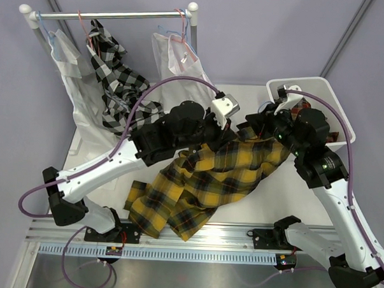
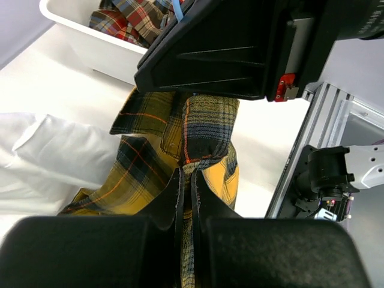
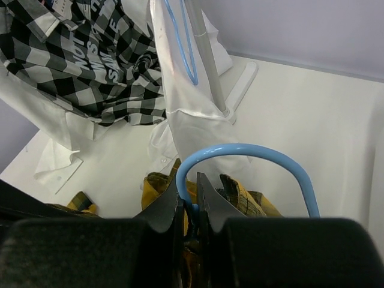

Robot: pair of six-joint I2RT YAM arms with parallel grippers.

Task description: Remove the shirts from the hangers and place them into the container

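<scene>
the yellow-and-black plaid cloth shirt (image 1: 203,176) is held up above the middle of the white table (image 1: 272,202), between the two arms. its collar end points toward the far right and its hem trails toward the near left.

in the left wrist view, the left gripper (image 2: 186,180) has its black fingers pressed together on a fold of this shirt, with plaid cloth showing in the narrow slit between them. the collar area sits just beyond the fingertips.

in the right wrist view, the right gripper (image 3: 189,180) is pinching the thin light blue wire hanger (image 3: 252,148). the hanger's curved hook arches up and to the right from between the fingers, and a bit of yellow plaid shows just under it.

the white rectangular plastic tub (image 1: 309,84) stands at the far right of the table, just beyond the right gripper. a red, orange and blue plaid shirt (image 2: 135,15) is bunched inside it.

at the far left, a silver metal rail (image 1: 115,15) carries three hanging garments:
- a plain white shirt (image 1: 70,81) at the left end
- a black-and-white checked shirt (image 1: 115,74) beside it, sagging down to the table
- a second white shirt (image 1: 176,60) toward the right end, with another light blue hanger (image 3: 187,51) visible in its neck
</scene>
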